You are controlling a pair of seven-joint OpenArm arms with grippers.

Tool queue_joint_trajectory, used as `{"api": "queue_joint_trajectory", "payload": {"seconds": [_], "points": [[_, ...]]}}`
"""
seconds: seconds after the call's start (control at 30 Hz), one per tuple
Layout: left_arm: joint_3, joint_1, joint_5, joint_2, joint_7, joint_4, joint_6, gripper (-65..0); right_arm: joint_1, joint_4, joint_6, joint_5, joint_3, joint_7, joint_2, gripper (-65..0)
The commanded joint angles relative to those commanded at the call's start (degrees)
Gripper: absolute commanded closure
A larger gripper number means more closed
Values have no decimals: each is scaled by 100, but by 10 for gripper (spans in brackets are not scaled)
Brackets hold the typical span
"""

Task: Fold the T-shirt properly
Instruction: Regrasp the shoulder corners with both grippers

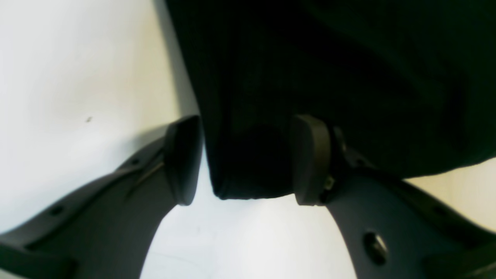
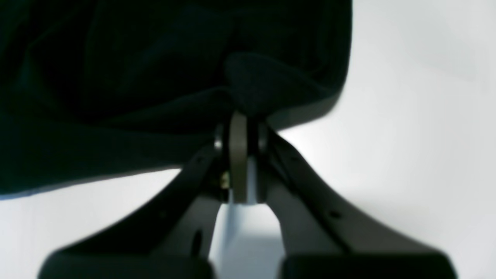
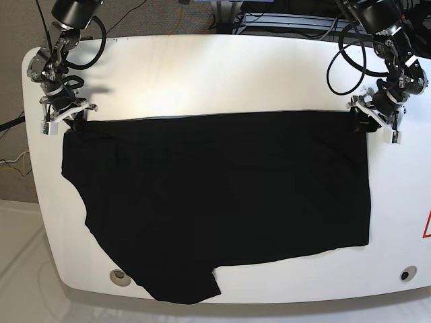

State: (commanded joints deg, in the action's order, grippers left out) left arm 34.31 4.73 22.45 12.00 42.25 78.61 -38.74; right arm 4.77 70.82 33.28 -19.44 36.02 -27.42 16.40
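The black T-shirt (image 3: pixel 215 195) lies spread flat on the white table (image 3: pixel 202 74), with its top edge pulled straight between the two arms. No print shows. My right gripper (image 3: pixel 71 121), at the shirt's top left corner in the base view, is shut on a pinch of the cloth (image 2: pixel 263 85); in the right wrist view the gripper (image 2: pixel 243 155) has its jaws together. My left gripper (image 3: pixel 367 120) is at the top right corner. In the left wrist view it (image 1: pixel 246 162) is open, and the shirt's corner (image 1: pixel 248 155) lies between its fingers (image 1: pixel 310 159).
The table's rounded front edge has a small round hole at each front corner (image 3: pixel 119 274) (image 3: pixel 405 274). A red mark (image 3: pixel 427 225) sits at the right edge. Cables and equipment (image 3: pixel 283 17) lie behind the table. The shirt's lower left part (image 3: pixel 182 289) reaches the front edge.
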Motion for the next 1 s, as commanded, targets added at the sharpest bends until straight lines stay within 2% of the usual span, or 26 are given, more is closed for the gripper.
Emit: {"api": "queue_joint_trajectory", "payload": {"seconds": [0.2, 0.27, 0.33, 0.4, 0.53, 0.67, 0.73, 1.0], "points": [[-13, -32, -17, -6, -16, -39, 9, -325, -24, 21, 17, 41, 23, 29, -4, 0], [-19, -49, -20, -9, -17, -50, 9, -276, -31, 47, 21, 70, 32, 45, -10, 0], [-22, -84, -77, -15, -30, -119, 23, -174, -21, 23, -11, 83, 29, -6, -42, 0], [-18, -92, -84, -13, -32, -127, 21, -138, -15, 38, -10, 94, 32, -12, -43, 0], [2, -105, -104, -17, -51, -123, 6, -104, 26, 105, -11, 68, 53, -81, -44, 0], [31, -108, -144, -30, -43, -116, -10, -99, 116, 284, -4, 42, 74, -256, -52, 0], [32, -48, -112, -17, 60, -56, 35, -75, 296, 595, 41, -23, 64, -560, -47, 0], [61, 93, 6, 21, 165, 66, 10, -15, 670, 1095, 30, -5, 90, -668, -60, 0]]}}
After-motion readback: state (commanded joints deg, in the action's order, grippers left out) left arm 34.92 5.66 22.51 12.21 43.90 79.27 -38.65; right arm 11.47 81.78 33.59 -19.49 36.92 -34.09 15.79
